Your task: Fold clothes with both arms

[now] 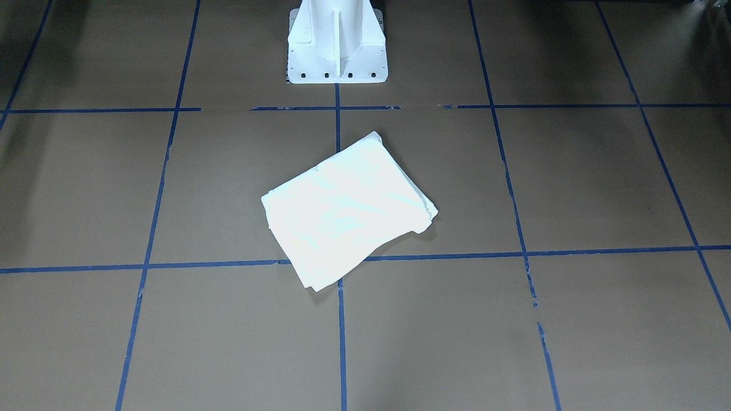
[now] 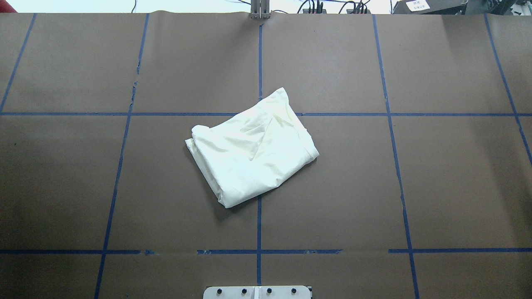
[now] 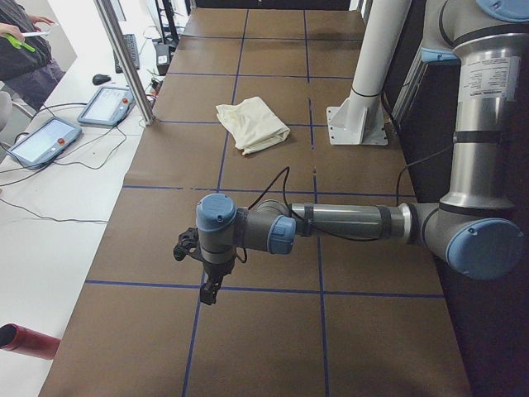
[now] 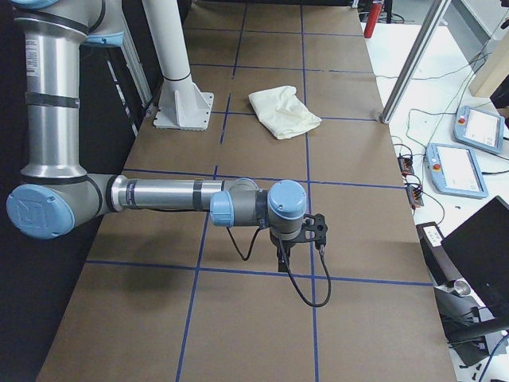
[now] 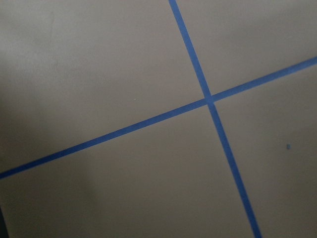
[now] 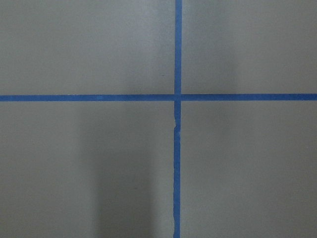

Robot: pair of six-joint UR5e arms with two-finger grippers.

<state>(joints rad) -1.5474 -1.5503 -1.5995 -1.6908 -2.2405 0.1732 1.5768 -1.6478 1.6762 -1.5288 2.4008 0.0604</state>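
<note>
Mid-table, folded shirt point(image 2: 251, 151), well apart from left hand point(image 3: 207, 294), right hand point(image 4: 281, 255)

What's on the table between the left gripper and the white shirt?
Only bare brown table crossed by blue tape lines lies between the left gripper and the shirt, seen in the exterior left view.

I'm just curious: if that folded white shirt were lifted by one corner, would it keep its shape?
Probably not: the shirt shows soft creases and loose layered edges, so it would likely droop and unfold. It lies low and flat, so seems light. Pushed, it may bunch.
</note>
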